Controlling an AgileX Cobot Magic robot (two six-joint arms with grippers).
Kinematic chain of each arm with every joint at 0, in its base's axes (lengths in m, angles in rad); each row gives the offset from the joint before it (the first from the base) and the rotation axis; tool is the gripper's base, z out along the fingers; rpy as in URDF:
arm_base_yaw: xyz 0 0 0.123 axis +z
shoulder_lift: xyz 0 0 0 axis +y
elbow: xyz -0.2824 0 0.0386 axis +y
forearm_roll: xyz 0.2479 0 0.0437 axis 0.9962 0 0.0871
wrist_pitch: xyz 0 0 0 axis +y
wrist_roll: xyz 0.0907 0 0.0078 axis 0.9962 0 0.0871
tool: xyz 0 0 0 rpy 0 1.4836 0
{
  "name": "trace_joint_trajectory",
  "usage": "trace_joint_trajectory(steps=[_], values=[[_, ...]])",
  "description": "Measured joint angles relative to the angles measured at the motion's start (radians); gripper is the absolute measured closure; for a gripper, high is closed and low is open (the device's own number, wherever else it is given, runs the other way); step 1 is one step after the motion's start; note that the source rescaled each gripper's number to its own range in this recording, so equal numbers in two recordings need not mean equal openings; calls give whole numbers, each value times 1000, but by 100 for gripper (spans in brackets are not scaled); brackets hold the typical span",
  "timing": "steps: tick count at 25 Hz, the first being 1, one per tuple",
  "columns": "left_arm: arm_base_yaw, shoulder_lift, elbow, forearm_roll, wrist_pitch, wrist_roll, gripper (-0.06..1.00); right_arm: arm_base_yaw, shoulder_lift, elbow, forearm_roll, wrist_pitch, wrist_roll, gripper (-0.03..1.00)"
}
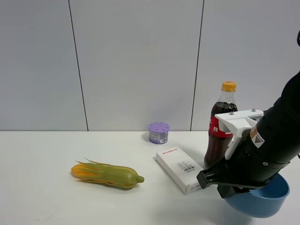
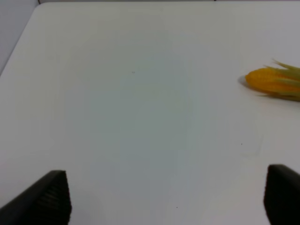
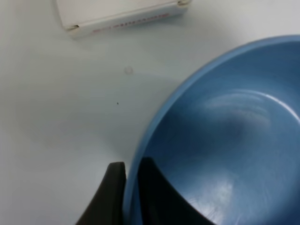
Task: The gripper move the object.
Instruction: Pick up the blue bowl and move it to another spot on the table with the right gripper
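The light-blue bowl [image 1: 262, 199] is held tilted just above the front right of the white table, partly hidden by my right arm. In the right wrist view the bowl [image 3: 234, 140] fills the right part of the frame and my right gripper [image 3: 131, 187] is shut on its rim, one finger [image 3: 110, 194] outside and one inside. The right gripper's fingers show at the bowl's rim in the exterior view. My left gripper [image 2: 164, 197] is open over bare table, its black fingers [image 2: 47, 199] at the frame's lower corners; it does not show in the exterior view.
A cola bottle [image 1: 221, 126] stands just behind the bowl. A white box [image 1: 180, 169] lies to its left, also in the right wrist view [image 3: 117, 16]. A purple-lidded canister [image 1: 159, 132] stands at the back. An ear of corn [image 1: 108, 174] lies left, its tip in the left wrist view [image 2: 274, 82].
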Motion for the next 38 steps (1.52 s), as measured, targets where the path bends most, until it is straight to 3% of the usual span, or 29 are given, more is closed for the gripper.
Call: trace_joint_trajectory(steps=[15,30,33,38], values=[[0,0,0,0,0,0,-6,0,104,0,-2,-72,-37,93],[0,0,0,0,0,0,-6,0,89,0,8,-76,-75,26],[0,0,0,0,0,0,-6,0,25,0,9,-70,-75,20],[0,0,0,0,0,0,-6,0,-181,0,12,-61,-99,19]])
